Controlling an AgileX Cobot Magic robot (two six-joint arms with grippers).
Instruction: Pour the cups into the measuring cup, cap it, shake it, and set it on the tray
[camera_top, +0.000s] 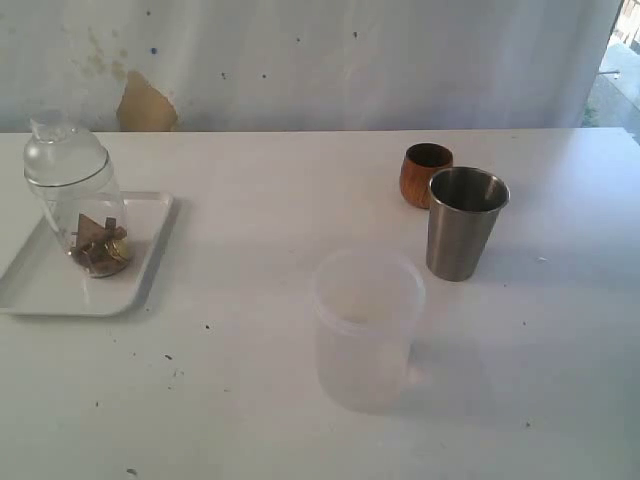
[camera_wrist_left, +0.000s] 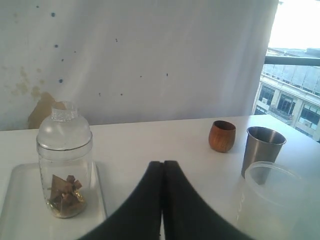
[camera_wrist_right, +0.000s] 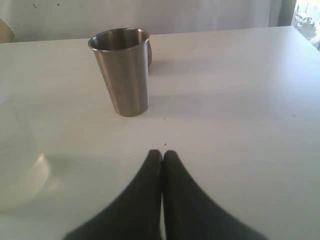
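Since the capped measuring cup (camera_top: 82, 205) already stands on the tray (camera_top: 40, 288) at left of frame, the task looks complete. The left gripper (camera_wrist_left: 163, 167) and right gripper (camera_wrist_right: 162, 155) are pressed together, holding nothing, so the next move probably calls only for staying clear.

The left gripper (camera_wrist_left: 163, 164) and the right gripper (camera_wrist_right: 162, 153) are showing smooth matte black fingers (camera_wrist_left: 142, 205), curving from broad bases into narrow rounded tips.

It looks like a makeshift test room, high in a city block: a white table (camera_top: 260, 190), a stained sheet (camera_wrist_left: 150, 60) as backdrop, and a window (camera_wrist_left: 295, 30) over neighbouring buildings (camera_wrist_left: 287, 100).
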